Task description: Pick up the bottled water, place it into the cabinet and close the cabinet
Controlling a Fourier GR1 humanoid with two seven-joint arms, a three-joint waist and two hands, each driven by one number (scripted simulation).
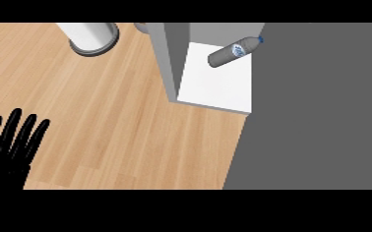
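- The left hand (pixel 13 157) showed at the view's lower left edge, over the near left corner of the tabletop (pixel 123 128)
- Its fingers (pixel 27 132) were straight, pointed up the view and slightly spread, with thin gaps between them; they held nothing
- The bottle (pixel 234 51) lay well apart from the fingers, far up and to their right, inside the cabinet (pixel 210 32)
- It lay on its side on the cabinet's white shelf (pixel 218 86), tilted across it, with its blue cap at the end farthest from the fingers and its base at the nearer end
- The cabinet's grey wall (pixel 166 73) stood between the fingers and the bottle, running along the shelf's left edge
- A white cylinder (pixel 91 37) in a dark ring base stood on the tabletop up the view from the fingers and a little right, left of the cabinet and apart from it
- A dark grey surface (pixel 312 118) filled the stretch farthest right of the fingers, beyond the tabletop's edge and beside the shelf; what it was could not be told
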